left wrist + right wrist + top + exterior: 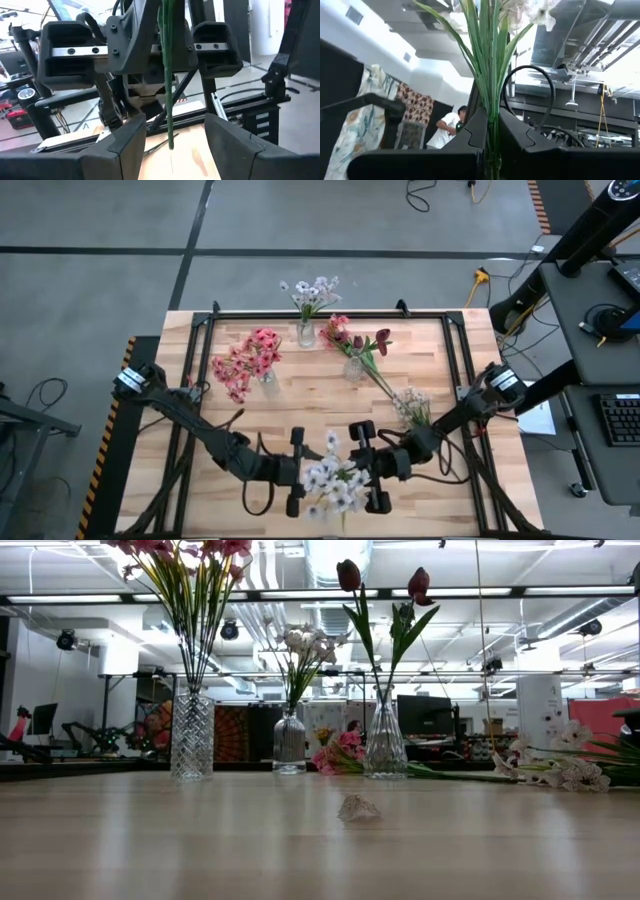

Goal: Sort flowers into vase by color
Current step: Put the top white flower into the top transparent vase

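Observation:
Three glass vases stand at the table's far middle: pink flowers [245,360] in the left one, white-lilac blossoms [312,292] in the far one, and dark red tulips [372,340] in the right one. Near the front edge my right gripper [492,127] is shut on a white-blossomed flower [330,480]. My left gripper [175,137] faces it from the left, open. The flower's green stalk [167,75] hangs between the left gripper's two fingers, touching neither. My right gripper pinches the white flower's bundled green stalks [492,112] between its two fingers, low on the stem. The fingers come from the table's right, slanting upward, and lie across the stalks. The blossoms stand above the fingers, the stalk's lower end [170,142] hangs below, clear of the table.
More white flowers [410,405] lie on the table right of centre, their stems running toward the front right. A pink blossom [340,755] lies by the tulip vase. A small fallen scrap [358,808] lies mid-table. Black frame rails [330,313] border the tabletop.

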